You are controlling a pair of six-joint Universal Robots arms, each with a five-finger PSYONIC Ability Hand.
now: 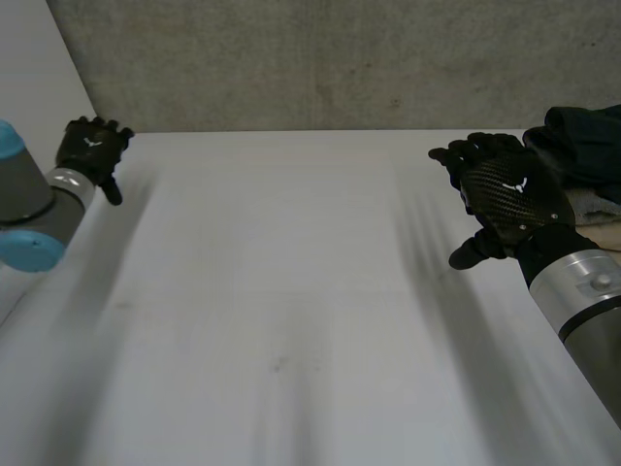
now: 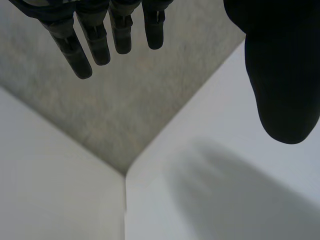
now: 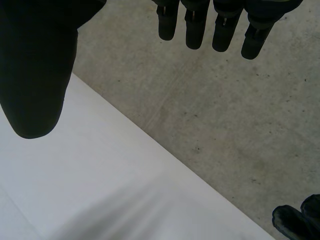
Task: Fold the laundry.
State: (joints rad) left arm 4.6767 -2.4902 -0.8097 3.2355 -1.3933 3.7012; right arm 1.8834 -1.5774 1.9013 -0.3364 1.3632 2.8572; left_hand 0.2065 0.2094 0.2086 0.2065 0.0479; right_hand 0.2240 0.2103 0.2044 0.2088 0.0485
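Note:
A heap of laundry (image 1: 582, 170) lies at the table's far right edge, dark teal cloth on top of pale pieces; a bit of the dark cloth (image 3: 297, 220) lies beyond my right fingertips. My right hand (image 1: 509, 194) hovers just left of the heap, open, fingers (image 3: 220, 30) straight and thumb spread, holding nothing. My left hand (image 1: 92, 146) hangs over the table's far left corner, open too, fingers (image 2: 100, 35) straight and empty.
The white table (image 1: 291, 311) stretches bare between the arms. A grey concrete floor (image 1: 330, 58) runs behind its back edge. A white panel (image 2: 55, 185) stands by the table's left corner.

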